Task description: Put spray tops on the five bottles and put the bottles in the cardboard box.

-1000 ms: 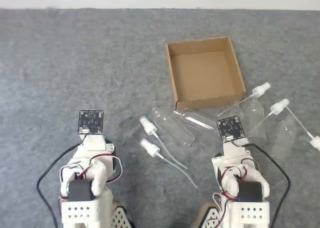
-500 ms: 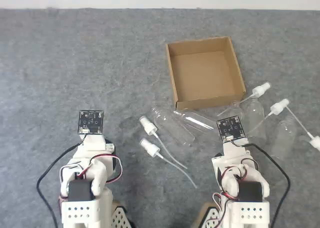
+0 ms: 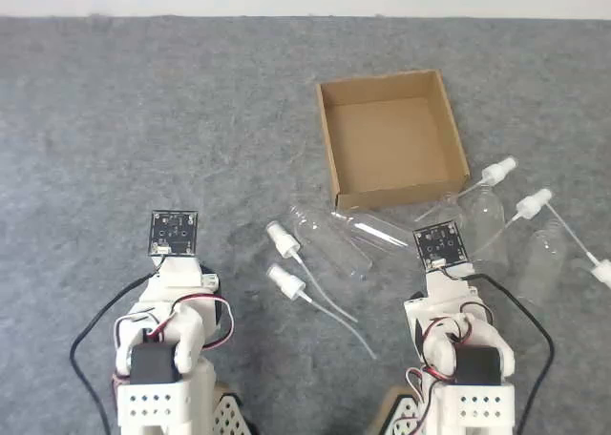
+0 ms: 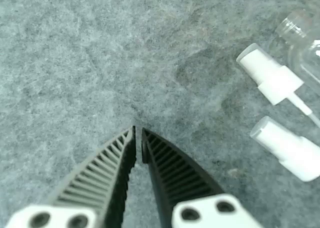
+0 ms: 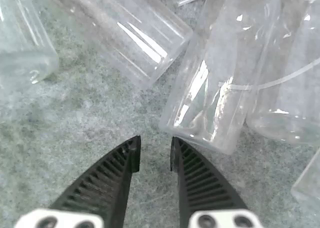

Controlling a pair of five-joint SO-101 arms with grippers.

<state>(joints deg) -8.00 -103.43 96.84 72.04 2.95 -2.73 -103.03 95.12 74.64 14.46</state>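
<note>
The open cardboard box point(image 3: 391, 139) lies at the back of the grey mat with nothing in it. Several clear bottles lie uncapped in front of it, among them one point(image 3: 329, 239) at the centre and one point(image 3: 541, 258) at the right. Two white spray tops point(image 3: 284, 239) point(image 3: 286, 282) lie left of the bottles, and others point(image 3: 533, 203) are scattered at the right. My left gripper point(image 4: 138, 133) is shut over bare mat, with two spray tops point(image 4: 272, 78) point(image 4: 290, 148) off to its side. My right gripper point(image 5: 155, 143) is slightly open, just short of a lying bottle point(image 5: 225, 83).
The left half of the mat point(image 3: 115, 120) is bare carpet. The spray tops' thin dip tubes point(image 3: 334, 311) trail across the mat between the arms. Bottles point(image 5: 120, 30) crowd closely together around the right arm.
</note>
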